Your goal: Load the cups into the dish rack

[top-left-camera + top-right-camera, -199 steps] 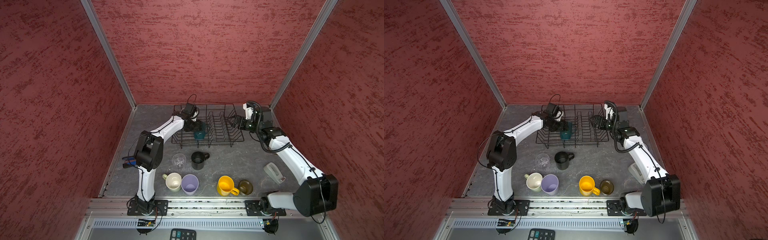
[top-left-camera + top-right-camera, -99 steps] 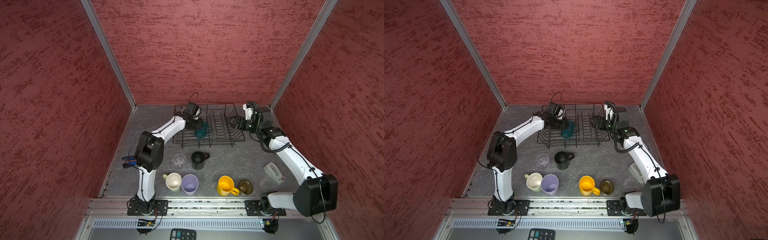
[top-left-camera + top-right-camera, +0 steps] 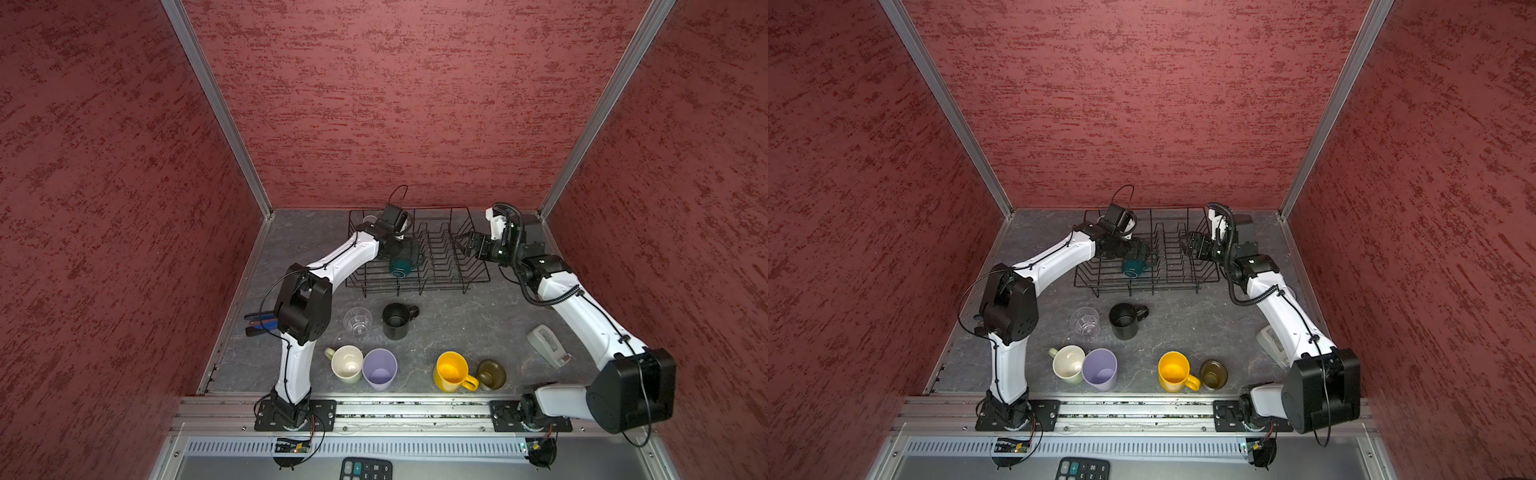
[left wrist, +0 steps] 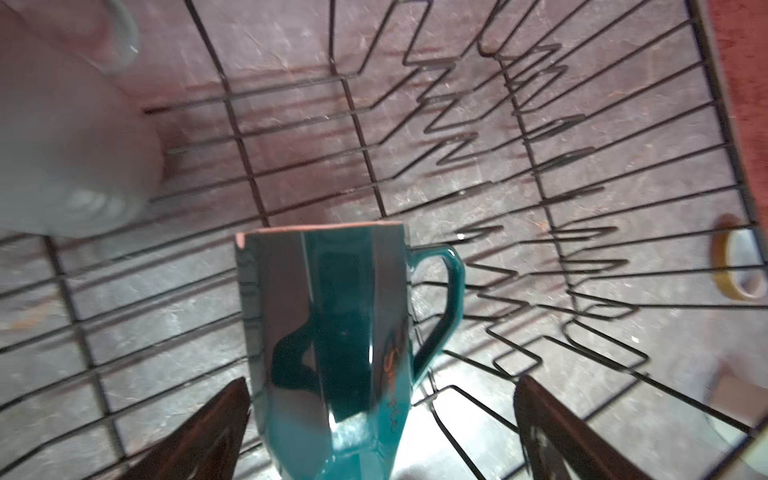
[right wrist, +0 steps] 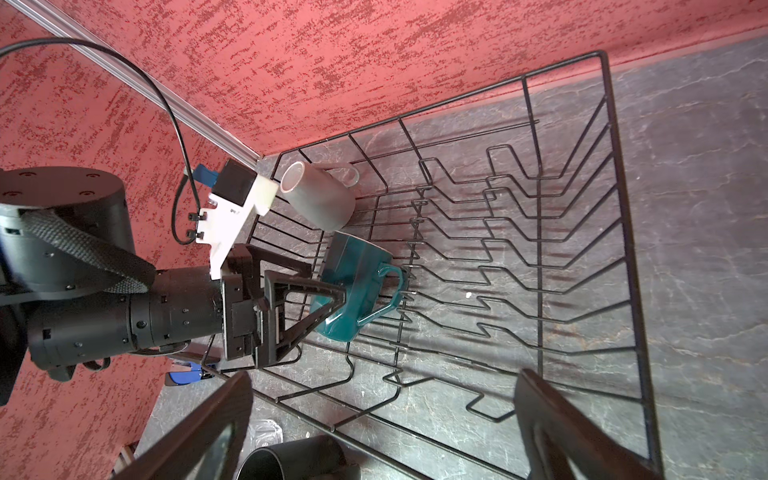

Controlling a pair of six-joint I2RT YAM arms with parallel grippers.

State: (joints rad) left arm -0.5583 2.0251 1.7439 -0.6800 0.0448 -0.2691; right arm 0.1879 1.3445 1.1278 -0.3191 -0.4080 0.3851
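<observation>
Hidden: in a top view the grey mug (image 3: 369,219) is only a sliver behind the left arm (image 3: 345,257). The left wrist view shows it blurred and cut off.
Hard to tell: whether the teal mug's (image 5: 353,286) mouth faces up or down.
Teal mug: glossy and faceted with an angular handle, lying tilted in the left part of the dish rack (image 3: 478,266).
Left gripper (image 4: 382,382): fingers apart on either side of the teal mug, not clamped, with a gap on the handle side.
Right gripper (image 5: 384,374): fingers wide apart over the rack's right end, nothing between them.
Dish rack: black wire, at the back of the table (image 3: 457,316). It holds the teal mug and the grey mug, which lies on its side in the far left corner.
Outside the rack: clear glass (image 3: 357,322), black mug (image 3: 397,320), pale-green mug (image 3: 347,363), lilac tumbler (image 3: 379,369), yellow mug (image 3: 451,371) and brown mug (image 3: 490,374), all upright in front.
Tape dispenser (image 3: 1273,345): partly behind the right arm (image 3: 1287,320).
</observation>
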